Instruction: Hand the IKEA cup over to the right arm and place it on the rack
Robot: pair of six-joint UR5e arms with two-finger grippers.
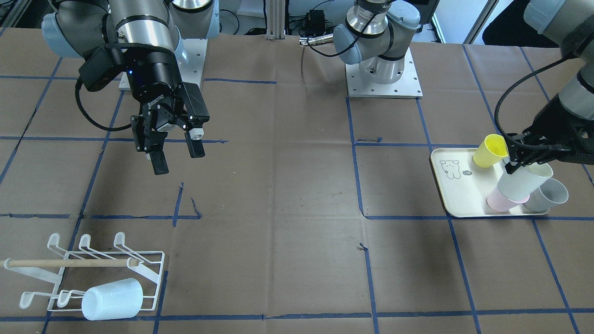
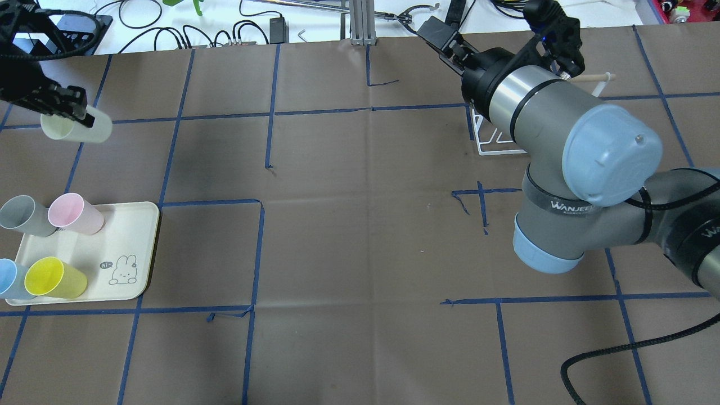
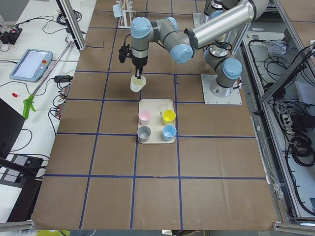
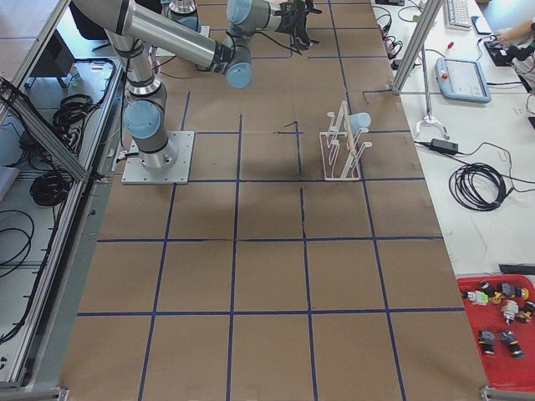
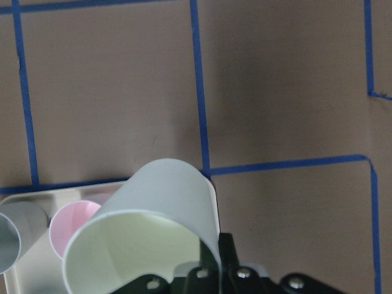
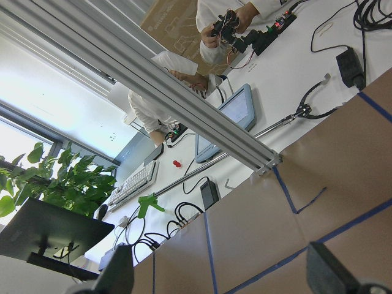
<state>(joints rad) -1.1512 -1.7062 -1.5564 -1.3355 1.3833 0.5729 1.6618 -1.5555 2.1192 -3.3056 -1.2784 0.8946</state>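
- Left fingers [image 1: 510, 163] clamped on the pale cup [image 1: 524, 182], lifted off the worktop [image 1: 278, 185] near the tray [image 2: 132, 225]; right fingers [image 1: 158, 163] spread apart.
- Overhead catches the tray's blue cup [image 2: 8, 278], which the front view misses; the front view shows a white cup [image 1: 113, 299] lying on the rack [image 1: 93, 273].

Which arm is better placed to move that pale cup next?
Left. The left end effector grips the pale cup beside the tray; the right end effector hangs open and empty, far across the table.

Table [image 1: 287, 195] brown, blue tape grid [image 2: 320, 111]. Tray [image 2: 138, 236] cream, black bear outline [image 2: 125, 270]. Grey cup [image 2: 22, 215], pink cup [image 2: 76, 212], yellow cup [image 2: 53, 277], blue cup [image 2: 8, 278]: plain. Cream cup [image 2: 76, 128] plain. Rack [image 1: 149, 265] white, bar [image 1: 69, 263] pale wood; pale blue cup [image 1: 113, 299].
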